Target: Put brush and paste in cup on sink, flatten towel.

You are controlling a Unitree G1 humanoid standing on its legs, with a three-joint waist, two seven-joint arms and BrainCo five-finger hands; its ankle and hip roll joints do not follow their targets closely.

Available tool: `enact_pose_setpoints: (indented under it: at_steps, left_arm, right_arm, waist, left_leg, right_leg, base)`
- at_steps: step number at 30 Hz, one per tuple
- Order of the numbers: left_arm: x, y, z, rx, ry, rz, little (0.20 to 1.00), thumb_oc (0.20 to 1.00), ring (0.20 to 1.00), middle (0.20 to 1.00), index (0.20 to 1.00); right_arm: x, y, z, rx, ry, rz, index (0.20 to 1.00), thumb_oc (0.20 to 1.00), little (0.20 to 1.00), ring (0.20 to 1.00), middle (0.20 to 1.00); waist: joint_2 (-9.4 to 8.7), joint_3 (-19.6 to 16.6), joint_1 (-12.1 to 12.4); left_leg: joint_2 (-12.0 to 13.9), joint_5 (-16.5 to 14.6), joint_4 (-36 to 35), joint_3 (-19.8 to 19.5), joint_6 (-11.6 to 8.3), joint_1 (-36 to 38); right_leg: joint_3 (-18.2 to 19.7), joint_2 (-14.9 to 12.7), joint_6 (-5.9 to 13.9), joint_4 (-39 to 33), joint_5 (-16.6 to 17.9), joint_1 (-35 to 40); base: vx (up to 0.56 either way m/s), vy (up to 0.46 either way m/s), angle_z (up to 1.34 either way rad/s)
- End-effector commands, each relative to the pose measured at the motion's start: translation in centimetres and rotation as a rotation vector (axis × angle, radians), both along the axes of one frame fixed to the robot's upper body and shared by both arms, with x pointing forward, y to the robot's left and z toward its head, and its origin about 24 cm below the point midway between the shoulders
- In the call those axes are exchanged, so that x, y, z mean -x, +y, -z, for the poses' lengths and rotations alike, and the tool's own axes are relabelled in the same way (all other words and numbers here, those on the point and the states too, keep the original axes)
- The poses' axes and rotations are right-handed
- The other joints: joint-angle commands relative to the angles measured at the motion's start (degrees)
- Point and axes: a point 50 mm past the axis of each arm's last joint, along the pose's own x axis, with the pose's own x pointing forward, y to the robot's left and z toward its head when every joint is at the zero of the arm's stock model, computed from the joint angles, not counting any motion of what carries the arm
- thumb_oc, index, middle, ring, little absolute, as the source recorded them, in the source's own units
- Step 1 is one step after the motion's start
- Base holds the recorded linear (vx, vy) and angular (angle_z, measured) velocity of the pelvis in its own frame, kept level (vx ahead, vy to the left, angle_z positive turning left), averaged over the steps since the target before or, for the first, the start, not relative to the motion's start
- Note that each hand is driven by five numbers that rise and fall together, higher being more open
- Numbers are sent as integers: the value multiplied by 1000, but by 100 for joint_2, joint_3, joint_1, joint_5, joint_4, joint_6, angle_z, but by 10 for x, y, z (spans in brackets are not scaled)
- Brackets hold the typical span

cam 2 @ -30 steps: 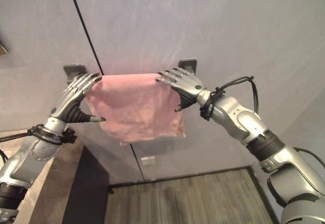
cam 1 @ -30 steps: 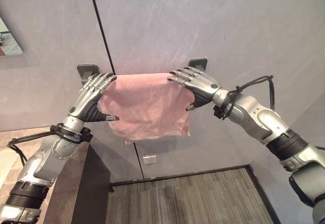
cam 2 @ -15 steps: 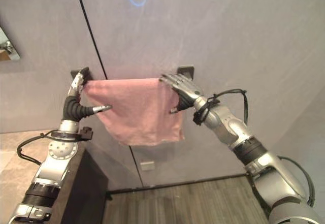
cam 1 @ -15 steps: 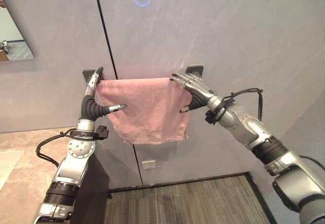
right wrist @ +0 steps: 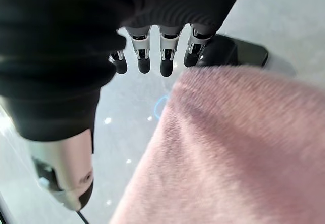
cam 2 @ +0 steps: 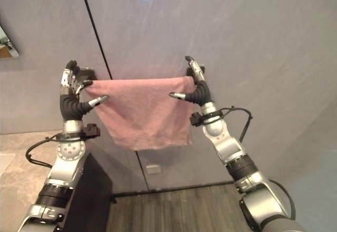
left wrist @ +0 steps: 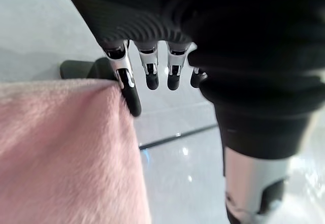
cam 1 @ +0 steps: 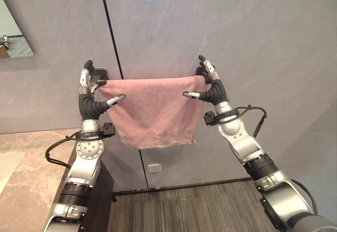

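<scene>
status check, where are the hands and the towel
Left robot hand and right robot hand open, at the pink towel top corners. Towel draped over wall rail, spread flat. Nothing in the way.

Pink towel (cam 1: pixel 155 111): fuzzy cloth draped over a wall-mounted bar, top edge spread straight between the two dark brackets. Front panel hangs flat; bottom hem uneven, dipping lowest toward 7 o'clock. Left and right top corners sit just beside the brackets
</scene>
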Motion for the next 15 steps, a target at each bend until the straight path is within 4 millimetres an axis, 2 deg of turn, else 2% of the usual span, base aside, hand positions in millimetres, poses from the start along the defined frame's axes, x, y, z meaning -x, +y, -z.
enact_pose_setpoints:
  at_steps: [1, 3, 4, 9, 15]
  left_arm:
    - [-11, 5, -12, 34, -27, -33, 1000, 1000, 1000, 1000, 1000]
    - [-10, 4, -18, 37, -57, -26, 1000, 1000, 1000, 1000, 1000]
    - [-4, 4, -31, 38, -130, -32, 1000, 1000, 1000, 1000, 1000]
    - [10, 9, -53, -18, -256, -86, 1000, 1000, 1000, 1000, 1000]
    - [23, 19, -51, -22, -272, -136, 1000, 1000, 1000, 1000, 1000]
  right_arm:
    - [-1, 8, -43, -115, -155, -28, 1000, 1000, 1000, 1000, 1000]
    - [0, 7, -46, -122, -170, -30, 1000, 1000, 1000, 1000, 1000]
    - [4, 3, -54, -148, -213, -14, 1000, 1000, 1000, 1000, 1000]
    - [23, -13, -80, -194, -386, 20, 1000, 1000, 1000, 1000, 1000]
    - [42, -30, -87, -257, -485, 74, 1000, 1000, 1000, 1000, 1000]
  waist:
    - [-229, 317, -38]
    - [-227, 309, -35]
    - [-225, 291, -24]
    - [-201, 263, -33]
    - [-169, 246, -57]
  left_leg:
    - [-105, -159, 49, 243, 14, 225]
    - [-105, -160, 49, 235, 11, 229]
    - [-108, -163, 49, 224, 5, 246]
    - [-95, -174, 49, 218, -8, 274]
    - [-72, -184, 49, 249, -9, 305]
  right_leg:
    - [135, -413, 316, 46, 28, 222]
    - [136, -415, 317, 46, 26, 223]
    - [131, -416, 314, 46, 18, 244]
    - [128, -413, 309, 46, -11, 267]
    - [151, -409, 305, 46, -18, 264]
  base:
    - [0, 0, 0]
    - [0, 0, 0]
    - [0, 0, 0]
    - [0, 0, 0]
    - [0, 0, 0]
